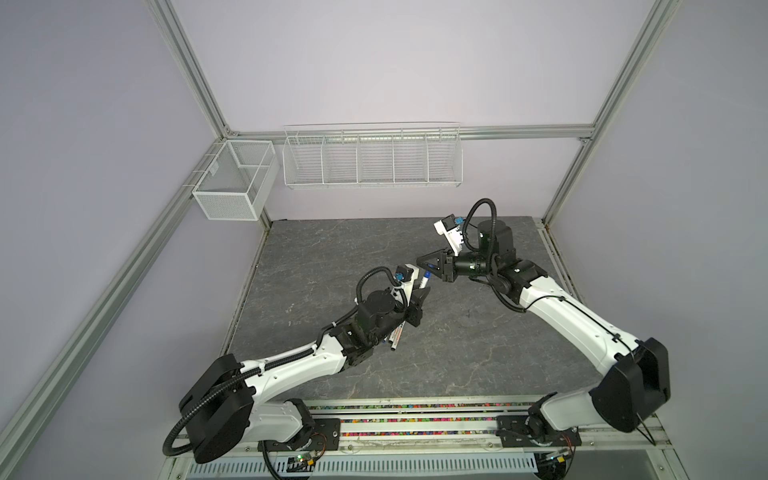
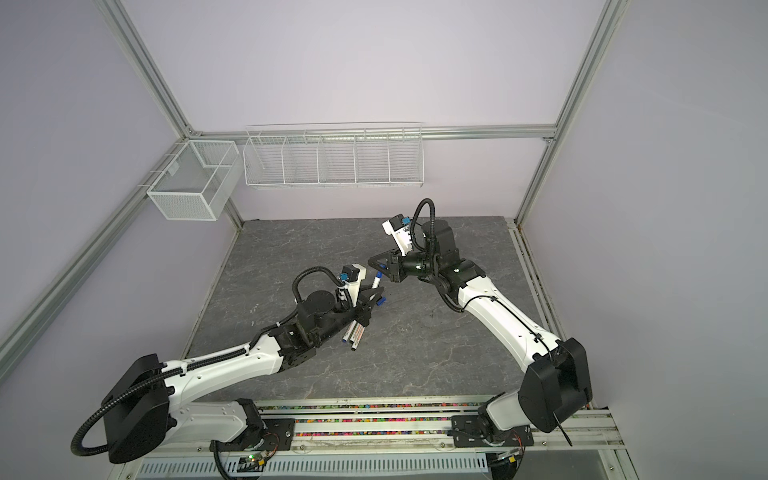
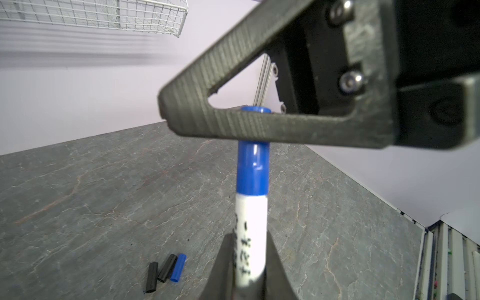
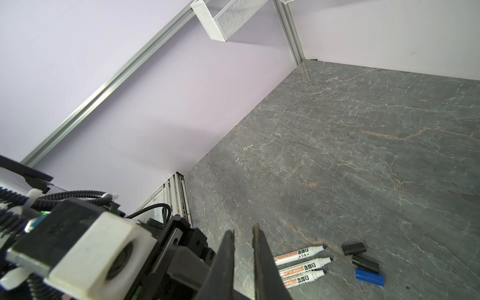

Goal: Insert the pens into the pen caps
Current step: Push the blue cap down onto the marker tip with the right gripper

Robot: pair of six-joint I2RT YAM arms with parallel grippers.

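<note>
Lilac walls and silver frame rails close in a grey marbled counter [image 1: 415, 365]. A wire rack [image 1: 372, 158] and a mesh box [image 1: 232, 183] hang on the walls behind it.

My left claw [image 3: 248, 252] is clamped round the white barrel of a pen [image 3: 252, 220], holding it up off the counter. The barrel's lower part is hidden behind my own fingers and cut off by the picture's edge. A blue cap [image 3: 252, 168] sits on the pen's upper end. One finger [image 3: 233, 124] of my right claw [image 4: 242, 231] crosses in front of that cap's tip, so I cannot tell whether the two touch. My right claw's fingers are drawn together to a thin slit, with nothing visible between them.

In both top views my left arm covers most of the loose pens [image 4: 304, 265], and only their ends poke out. The right wrist view shows three of them, uncapped and lying side by side. Their tips point toward the loose caps [image 4: 366, 262], two black and one blue, which lie close together just beyond the tips.

Beyond both claws the counter lies open up to the back wall and the right-hand rail.

Each loose pen reads "WHITEBOARD" in red, next to dark characters I cannot make out. The dark print on the held pen is too blurred to read.
</note>
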